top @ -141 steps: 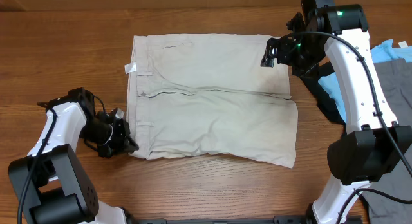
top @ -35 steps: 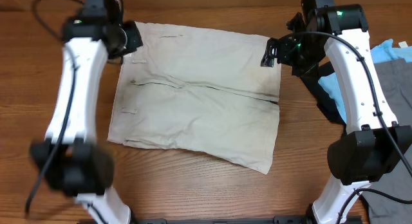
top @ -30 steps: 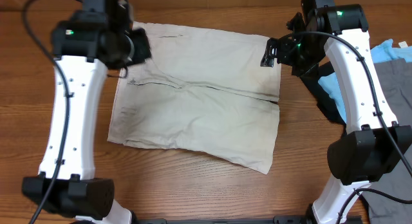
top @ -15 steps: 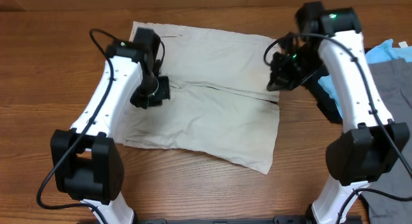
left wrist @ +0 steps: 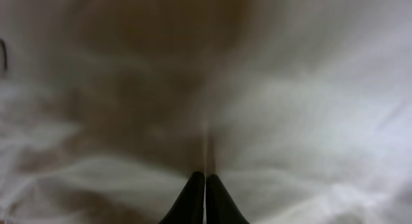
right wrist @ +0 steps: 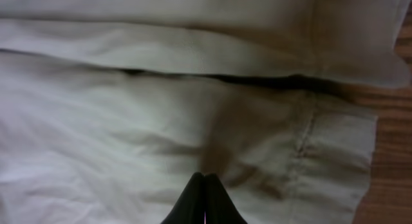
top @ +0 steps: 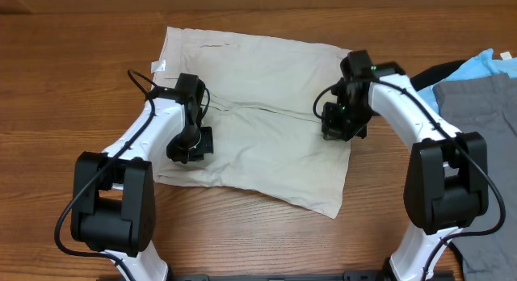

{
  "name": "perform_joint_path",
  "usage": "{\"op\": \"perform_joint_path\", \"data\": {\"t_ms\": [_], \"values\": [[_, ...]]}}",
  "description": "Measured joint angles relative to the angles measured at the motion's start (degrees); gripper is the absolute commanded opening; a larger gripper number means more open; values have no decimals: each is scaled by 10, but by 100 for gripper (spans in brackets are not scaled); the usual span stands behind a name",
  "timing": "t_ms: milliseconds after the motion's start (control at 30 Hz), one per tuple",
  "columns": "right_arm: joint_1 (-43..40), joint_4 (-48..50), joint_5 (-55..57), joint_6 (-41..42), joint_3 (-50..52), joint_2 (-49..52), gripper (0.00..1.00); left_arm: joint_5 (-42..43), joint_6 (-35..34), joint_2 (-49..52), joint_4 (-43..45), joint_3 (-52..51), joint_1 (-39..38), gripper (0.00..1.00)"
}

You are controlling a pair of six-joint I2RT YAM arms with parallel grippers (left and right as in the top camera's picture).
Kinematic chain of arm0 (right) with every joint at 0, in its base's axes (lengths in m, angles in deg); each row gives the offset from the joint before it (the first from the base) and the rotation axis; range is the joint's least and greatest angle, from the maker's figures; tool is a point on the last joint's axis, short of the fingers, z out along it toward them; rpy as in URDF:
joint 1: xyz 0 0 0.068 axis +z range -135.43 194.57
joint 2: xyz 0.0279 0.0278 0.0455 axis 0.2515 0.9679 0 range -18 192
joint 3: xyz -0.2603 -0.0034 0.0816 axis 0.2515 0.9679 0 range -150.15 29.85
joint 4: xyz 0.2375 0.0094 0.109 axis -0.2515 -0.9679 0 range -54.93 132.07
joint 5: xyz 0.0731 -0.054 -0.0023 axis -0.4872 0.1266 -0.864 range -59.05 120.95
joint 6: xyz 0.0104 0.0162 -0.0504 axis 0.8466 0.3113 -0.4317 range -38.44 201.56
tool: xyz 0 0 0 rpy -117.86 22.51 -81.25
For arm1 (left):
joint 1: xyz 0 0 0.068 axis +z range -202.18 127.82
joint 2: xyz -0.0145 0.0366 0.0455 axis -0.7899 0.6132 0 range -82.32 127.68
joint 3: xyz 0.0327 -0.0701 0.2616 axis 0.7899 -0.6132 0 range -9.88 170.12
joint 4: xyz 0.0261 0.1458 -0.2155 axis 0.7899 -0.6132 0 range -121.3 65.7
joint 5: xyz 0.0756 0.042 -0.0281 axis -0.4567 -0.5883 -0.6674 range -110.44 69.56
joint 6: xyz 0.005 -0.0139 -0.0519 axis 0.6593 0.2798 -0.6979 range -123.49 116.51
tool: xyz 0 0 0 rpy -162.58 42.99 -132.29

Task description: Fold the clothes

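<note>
The pale beige shorts (top: 266,87) lie spread flat on the wooden table, waistband to the left with a small white label (top: 157,67) at its far corner. My left gripper (top: 187,152) is low over the waistband end, shut, with nothing seen between its fingertips (left wrist: 205,180); blurred cloth (left wrist: 290,108) fills that view. My right gripper (top: 334,132) is shut just above the leg ends. In the right wrist view its tips (right wrist: 205,180) point at the near leg (right wrist: 129,134), beside the dark gap between the legs and the stitched hem (right wrist: 302,143).
A grey garment (top: 477,111) lies at the table's right edge, with a light blue one (top: 485,61) and a black strap (top: 428,71) behind it. Bare wood (top: 73,87) runs left of and in front of the shorts. Wood (right wrist: 396,153) shows right of the hem.
Both arms came down from the shorts' far corners to their middle. The right gripper went from open to shut. The shorts shifted and turned slightly; the grey garment is now uncovered.
</note>
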Motion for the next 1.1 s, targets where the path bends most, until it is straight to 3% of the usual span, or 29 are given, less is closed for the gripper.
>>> {"op": "perform_joint_path", "data": {"t_ms": [433, 767, 933, 1100], "values": [[2, 133, 115, 60, 102, -9, 4, -19, -7, 0, 40, -49, 0, 11], [-12, 162, 173, 78, 112, -16, 4, -19, -11, 0, -6, -58, 0, 4], [-44, 123, 204, 78, 94, -14, 4, -18, -17, 0, -11, -58, 0, 4], [-67, 21, 229, 79, -5, -5, 4, 11, -20, -5, -35, -8, 0, 4]]}}
